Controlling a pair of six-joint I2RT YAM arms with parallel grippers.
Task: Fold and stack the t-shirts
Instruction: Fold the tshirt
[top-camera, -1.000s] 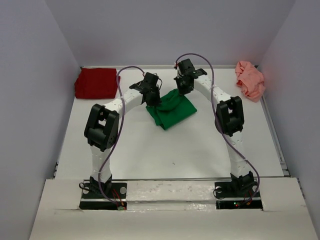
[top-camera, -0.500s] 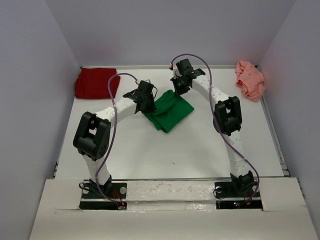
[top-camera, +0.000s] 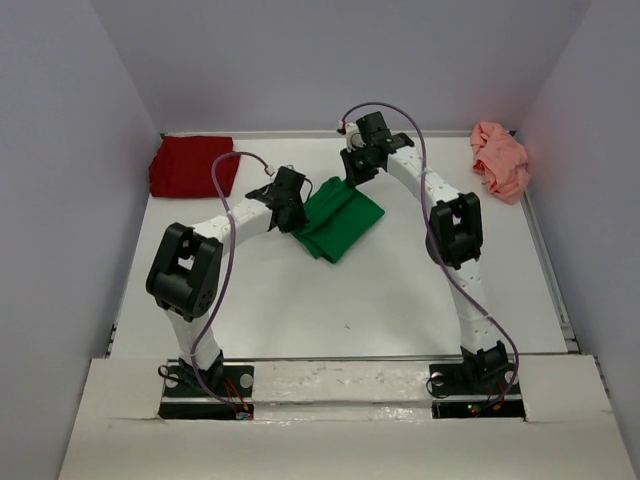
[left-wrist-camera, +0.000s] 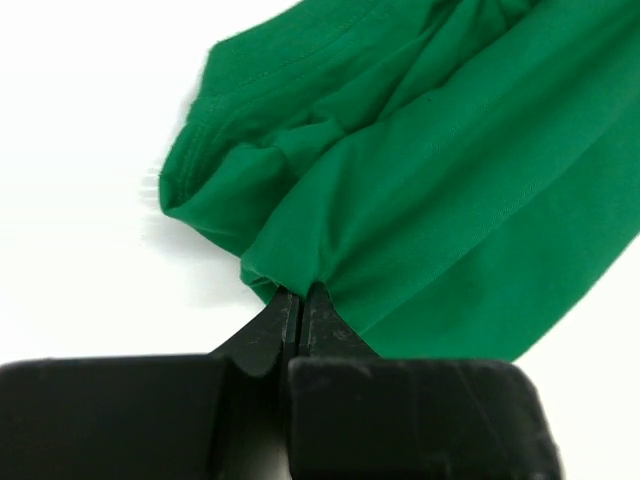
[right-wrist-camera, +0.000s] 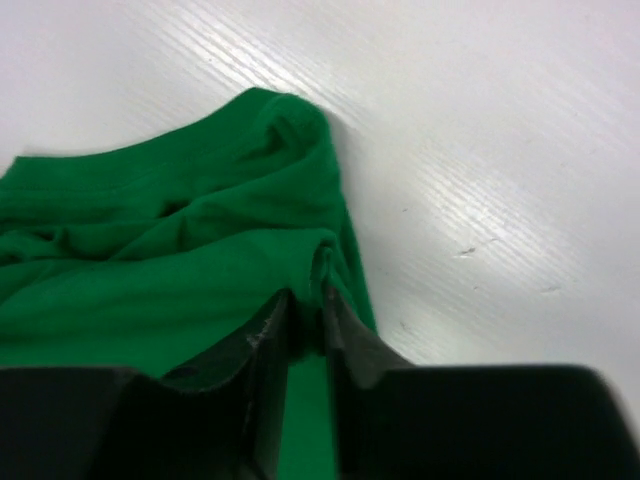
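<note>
- Your left gripper (left-wrist-camera: 300, 305) is pressed tight together. It pinches the edge of the green t-shirt (left-wrist-camera: 430, 180), and the cloth spreads out ahead of its tips.
- Your right gripper (right-wrist-camera: 308, 300) has its jaws a tiny bit apart, with a fold of the same shirt between them. You cannot tell if it really grips.
- A second ago the green shirt was bunched up between both grippers. Now it lies flatter on the table (top-camera: 350, 300), pulled a little toward the left arm's side.
- That looks like a fold just laid down, so letting go may come next.
- The red t-shirt (top-camera: 190, 166) lies folded, well off to the left gripper's left.
- The pink t-shirt (top-camera: 500, 160) is a crumpled heap, well off to the right gripper's right. It is not folded yet.
</note>
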